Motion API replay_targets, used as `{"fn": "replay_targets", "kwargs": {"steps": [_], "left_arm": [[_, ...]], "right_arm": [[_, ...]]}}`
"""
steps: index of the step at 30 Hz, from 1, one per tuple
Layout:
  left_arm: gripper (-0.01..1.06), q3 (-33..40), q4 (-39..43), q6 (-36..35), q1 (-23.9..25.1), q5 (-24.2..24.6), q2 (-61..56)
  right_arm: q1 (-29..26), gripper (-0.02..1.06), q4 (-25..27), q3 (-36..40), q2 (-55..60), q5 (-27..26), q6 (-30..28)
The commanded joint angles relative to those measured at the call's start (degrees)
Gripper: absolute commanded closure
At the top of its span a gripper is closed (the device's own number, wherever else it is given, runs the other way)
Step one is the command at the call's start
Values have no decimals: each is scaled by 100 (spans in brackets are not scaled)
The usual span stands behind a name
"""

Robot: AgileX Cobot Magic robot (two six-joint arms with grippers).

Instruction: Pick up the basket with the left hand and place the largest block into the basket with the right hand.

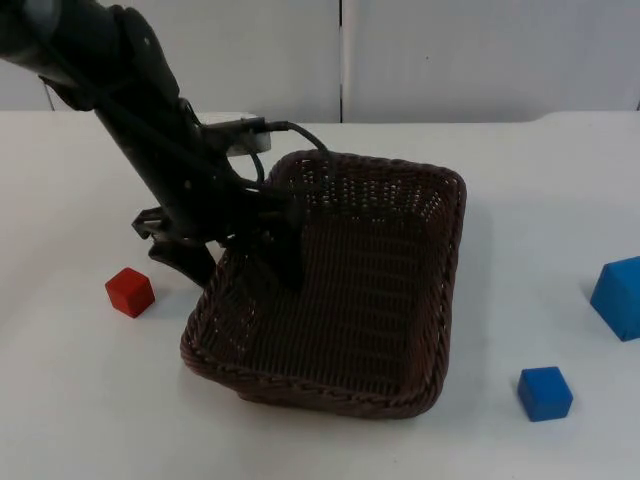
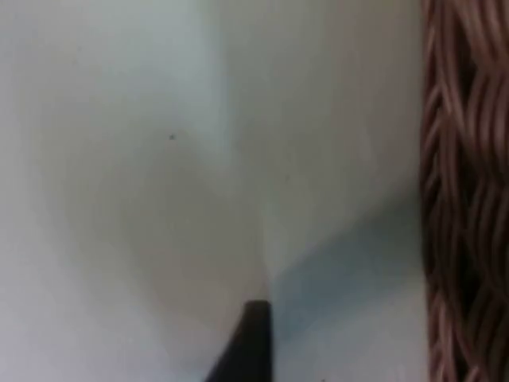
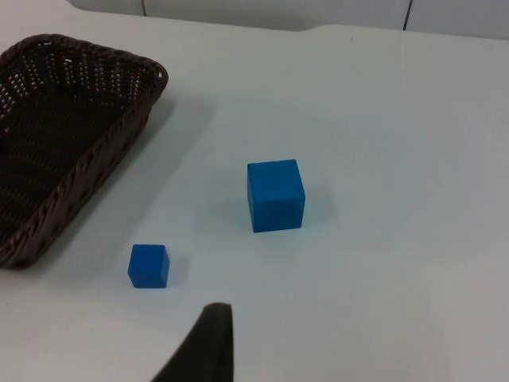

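While you look down from the top view, you see the left arm (image 1: 120,90) slanting in from the upper left of the frame, with the left gripper (image 1: 240,245) at the left rim of the brown wicker basket (image 1: 400,300). One finger reaches down inside the basket wall and the other sits outside it, with the gripper still closing on that rim. The basket takes up the middle of the frame, and it rests flat on the white table (image 1: 560,180). A small red block (image 1: 130,292) lies left of the basket, just beside the outer finger. At the right edge of the frame you find the largest blue block (image 1: 620,297), cut off by the border, and a smaller blue block (image 1: 545,392) below it toward the lower right, both well apart from the basket.

In the left wrist view, you get one black fingertip (image 2: 246,346), the table surface and a strip of woven basket rim (image 2: 465,191).

In the right wrist view, you see the large blue block (image 3: 275,195) upright on the table, the small blue block (image 3: 149,265) near it, and the basket's corner (image 3: 71,151) beyond them. A single black fingertip (image 3: 203,346) shows; you cannot tell whether the right gripper is apart or together.
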Motion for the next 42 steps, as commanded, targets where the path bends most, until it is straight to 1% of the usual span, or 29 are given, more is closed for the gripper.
{"fn": "replay_targets", "kwargs": {"steps": [1,4,5,7,8,9,10,11,13,18,21,32,36,42], "left_arm": [[27,-30,-159,16,-37,-29,1],[43,-30,-390,16,-37,-29,1],[43,-30,-390,16,-37,-29,1],[58,-30,-530,16,-37,-29,1],[73,-30,-555,16,-37,-29,1],[78,-30,-555,16,-37,-29,1],[88,-30,-555,16,-37,-40,1],[88,-30,-555,16,-37,-40,1],[105,-30,-568,16,-37,-50,-23],[105,-30,-606,-4,-37,-26,-104],[105,-30,-606,-134,-15,24,-232],[105,-30,-583,-304,-16,59,-1356],[105,-30,-549,-405,-16,173,-1646],[105,-20,-538,-442,-16,378,-1742]], "right_arm": [[-43,0,25,0,-24,-35,8],[-43,0,25,0,-24,-35,8],[-43,0,25,0,-24,-35,8],[-43,0,25,0,-24,-35,8],[-43,0,25,0,-24,-35,8],[-43,0,25,0,-24,-35,8],[-43,0,25,0,-24,-35,8],[-43,0,25,0,-24,-35,8],[-43,0,25,0,-24,-35,8],[-43,0,25,0,-24,-35,8],[-43,0,25,0,-24,-35,8],[-43,0,25,0,-24,-35,8],[-43,0,25,0,-24,-35,8],[-43,0,25,0,-24,-35,8]]}}
